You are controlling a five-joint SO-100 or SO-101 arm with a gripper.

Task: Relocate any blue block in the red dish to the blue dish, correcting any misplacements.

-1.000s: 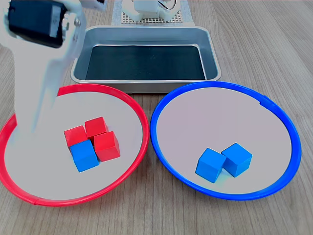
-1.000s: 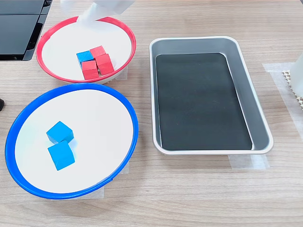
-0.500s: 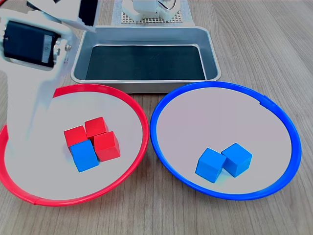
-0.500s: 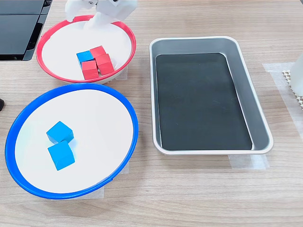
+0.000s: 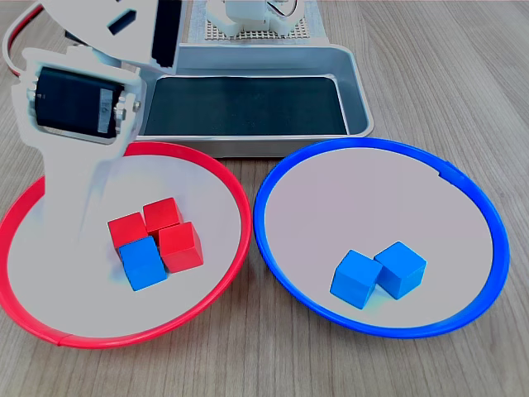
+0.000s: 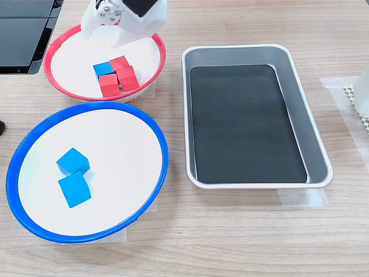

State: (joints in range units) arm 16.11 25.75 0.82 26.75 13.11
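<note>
The blue block (image 5: 142,263), a matte cube, sits in the red dish (image 5: 216,291), touching three red cubes (image 5: 161,231) in a tight cluster. In the first exterior view, the white plastic hand (image 5: 78,207) hangs over the dish's far left; whether its fingers are apart cannot be told. Two more blue cubes (image 5: 378,274) lie in the round blue dish (image 5: 471,198) on the wood-grain tabletop (image 5: 430,74). A rectangular metal tray (image 5: 357,99) stands beyond.

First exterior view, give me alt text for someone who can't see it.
A red dish holds three red cubes and one blue block packed together, with the robot's white hand over the dish's left side. Beside it, a blue dish holds two touching blue cubes; a metal tray sits behind.
</note>
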